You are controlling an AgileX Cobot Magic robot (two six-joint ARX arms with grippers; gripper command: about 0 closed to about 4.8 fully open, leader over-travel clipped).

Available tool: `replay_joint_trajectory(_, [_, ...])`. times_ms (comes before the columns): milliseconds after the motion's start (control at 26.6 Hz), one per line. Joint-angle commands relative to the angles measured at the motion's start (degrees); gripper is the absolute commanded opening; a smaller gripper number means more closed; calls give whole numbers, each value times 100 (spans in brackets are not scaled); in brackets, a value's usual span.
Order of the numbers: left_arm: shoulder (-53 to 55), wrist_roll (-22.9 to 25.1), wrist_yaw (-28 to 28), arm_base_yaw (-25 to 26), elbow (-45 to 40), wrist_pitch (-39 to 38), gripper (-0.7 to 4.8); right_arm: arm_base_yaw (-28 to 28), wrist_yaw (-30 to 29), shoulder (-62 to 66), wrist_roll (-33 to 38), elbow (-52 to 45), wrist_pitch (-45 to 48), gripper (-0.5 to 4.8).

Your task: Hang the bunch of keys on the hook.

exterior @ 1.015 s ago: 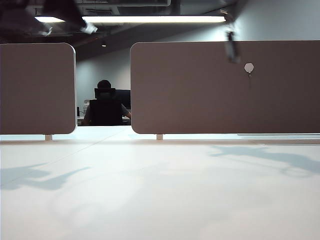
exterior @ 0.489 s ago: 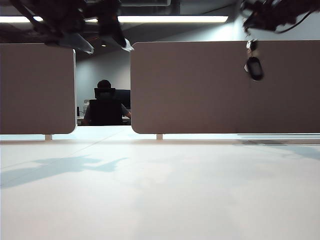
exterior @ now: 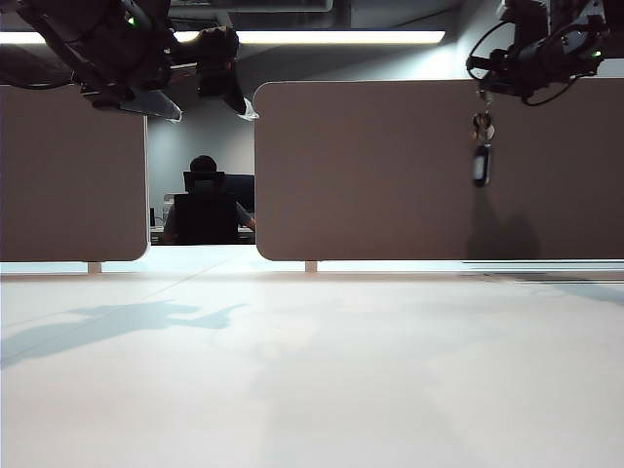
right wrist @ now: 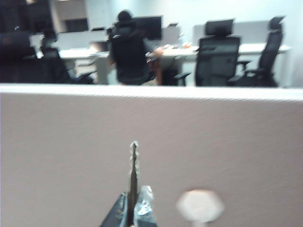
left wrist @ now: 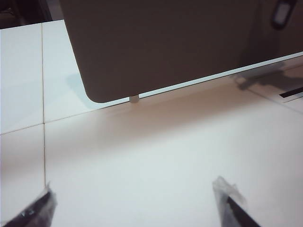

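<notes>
The right gripper (exterior: 485, 86) hung high near the top edge of the right-hand panel (exterior: 370, 175), its jaws pinched shut on the keys (exterior: 481, 146). The bunch dangled free below it in front of the panel face, the black fob lowest, well clear of the worktop (exterior: 312, 370) and casting a shadow on the panel beneath it.

The left gripper (exterior: 200, 93) hovered high over the gap between the two panels, beside the top corner of the left panel (exterior: 68, 175), its jaws spread wide and holding nothing.

The worktop lay bare and pale from the near edge back to the foot of the panels, with only the arms' shadows across it. No container stood anywhere on it.

The right wrist view showed what the exterior view hid behind the bunch: the hook (right wrist: 200, 206), a blurred whitish round head on the panel (right wrist: 71, 156), just beside the right gripper (right wrist: 133, 208), whose fingertips clamped a thin key (right wrist: 134, 175) standing upright. Whether the key touched the hook could not be told.

The left wrist view looked down on the worktop (left wrist: 151, 156) and the rounded lower corner of the panel (left wrist: 156, 47), with the left gripper (left wrist: 137, 210) showing only two fingertips (left wrist: 232, 203) set far apart.
</notes>
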Motion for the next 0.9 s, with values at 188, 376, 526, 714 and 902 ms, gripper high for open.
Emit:
replay_joint_trajectory(188, [-4, -83, -17, 136, 26, 96, 467, -240, 223, 260, -4, 404, 138, -2])
replay_joint_trajectory(376, [-4, -96, -15, 133, 26, 55, 467, -286, -2, 326, -4, 404, 175, -2])
replay_joint_trajectory(526, [-4, -214, -15, 133, 26, 59, 467, -278, -63, 400, -2, 415, 376, -2])
replay_joint_trajectory(714, [-4, -297, -15, 133, 28, 72, 467, -278, -94, 632, 26, 601, 433, -2])
replay_joint_trajectory(902, [-4, -297, -15, 127, 26, 85, 467, -227, -87, 909, 109, 839, 422, -2])
